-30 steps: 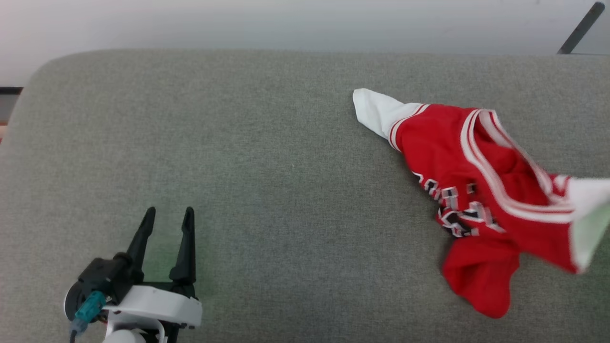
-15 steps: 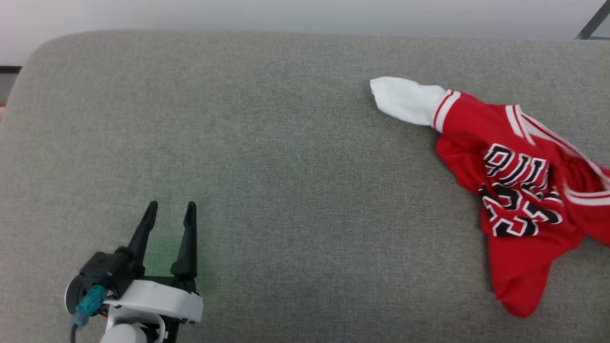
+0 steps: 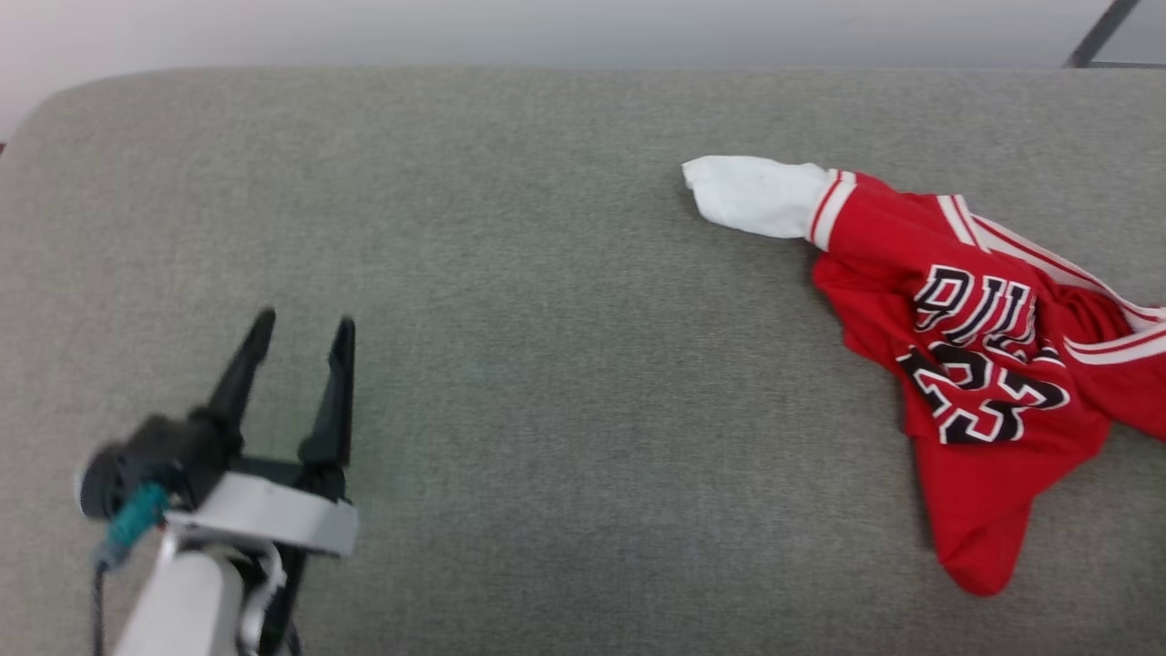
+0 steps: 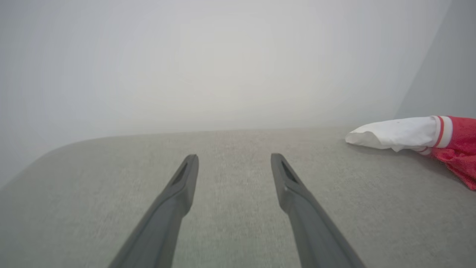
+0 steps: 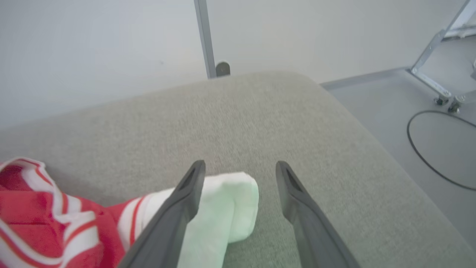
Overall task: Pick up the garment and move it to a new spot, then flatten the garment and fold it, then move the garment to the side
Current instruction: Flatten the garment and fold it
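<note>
Newbie: Garment (image 3: 966,364) sits in a crumpled heap on the right side of the grey bench (image 3: 510,273), lettering up, one white sleeve (image 3: 751,196) poking out to the left on the far side. Right gripper (image 5: 240,163) has its fingers spread, hanging just over the other white sleeve (image 5: 230,204) near the bench's right end, not pinching anything. Left gripper (image 3: 304,319) is way off on the near left, fingers spread too, nothing between them. Looks to me like the relocating bit is done and flattening is up. Tips?

Oldhand: Yeah, I'd call it flattening time. Don't yank the middle, the heap will only drag along. Bring the left arm across to that far-left sleeve and let the right one close on the sleeve lying under it, so you've got both ends. Grab close to the striped trim rather than the loose tips, or the soft fabric will likely slip out. Then pull the two apart gently and lower it so the body drapes toward the near edge. Watch the right end of the bench, there isn't much room there, so I'd shift everything leftward as you spread.
</note>
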